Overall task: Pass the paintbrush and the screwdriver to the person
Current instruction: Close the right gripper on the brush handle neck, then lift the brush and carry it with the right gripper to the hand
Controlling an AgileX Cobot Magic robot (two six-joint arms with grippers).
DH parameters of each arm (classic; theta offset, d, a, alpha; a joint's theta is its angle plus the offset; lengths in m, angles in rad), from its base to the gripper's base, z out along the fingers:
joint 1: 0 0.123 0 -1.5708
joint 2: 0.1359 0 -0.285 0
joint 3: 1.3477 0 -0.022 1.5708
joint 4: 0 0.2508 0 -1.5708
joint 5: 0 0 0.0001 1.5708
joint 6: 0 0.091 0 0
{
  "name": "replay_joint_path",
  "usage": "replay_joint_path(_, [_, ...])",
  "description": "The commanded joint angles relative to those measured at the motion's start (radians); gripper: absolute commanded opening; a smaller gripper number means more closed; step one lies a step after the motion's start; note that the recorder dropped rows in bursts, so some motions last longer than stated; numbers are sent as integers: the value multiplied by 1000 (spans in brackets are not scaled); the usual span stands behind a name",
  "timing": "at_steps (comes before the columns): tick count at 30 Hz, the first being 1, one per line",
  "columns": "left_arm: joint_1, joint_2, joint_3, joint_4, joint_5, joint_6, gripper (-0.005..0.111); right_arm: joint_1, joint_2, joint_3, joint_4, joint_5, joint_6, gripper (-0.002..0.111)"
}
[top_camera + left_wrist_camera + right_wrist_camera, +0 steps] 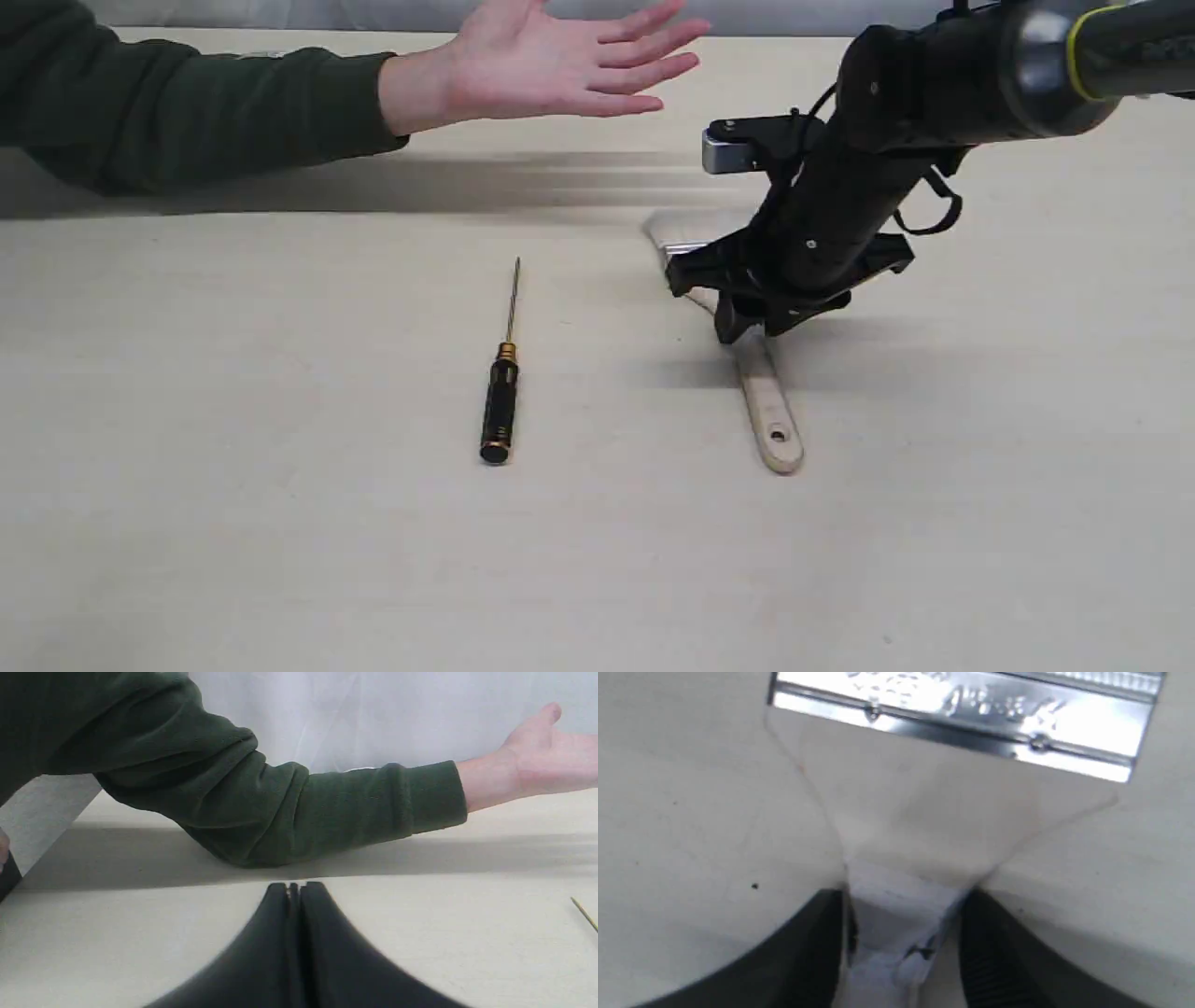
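Observation:
The paintbrush (766, 401) lies flat on the table, its wooden handle pointing toward the near edge. My right gripper (738, 322) is down over the handle just behind the silver ferrule (971, 714). Its fingers (817, 952) straddle the handle, open, one touching and the other a small gap away. The screwdriver (499, 401) lies alone to the left of the brush, and its shaft tip (584, 912) shows in the left wrist view. The person's open hand (551, 65) hovers palm up at the far side. My left gripper (293, 889) is shut and empty, well above the table.
The person's green-sleeved forearm (187, 103) rests along the far left of the table (280, 560) and crosses in front of my left gripper (280, 807). A pale wall (373, 714) stands behind it.

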Motion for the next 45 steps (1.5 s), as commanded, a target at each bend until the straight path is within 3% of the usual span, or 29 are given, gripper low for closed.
replay_joint_path(1, [-7,-2,2,-4,-8,-2,0,2,33,5,-65,1,22,25])
replay_joint_path(5, [-7,-2,2,-4,-8,-2,0,2,33,5,-79,1,15,5])
replay_joint_path(6, [-7,-2,2,-4,-8,-2,0,2,30,5,-79,1,10,4])
replay_joint_path(16, [-7,-2,2,-4,-8,-2,0,2,-93,80,-97,-92,7,4])
replay_joint_path(30, [-7,-2,2,-2,-8,-2,0,2,-445,277,-100,-207,15,4])
replay_joint_path(45, [-7,-2,2,-2,-12,-2,0,2,-662,265,-86,-269,22,4])
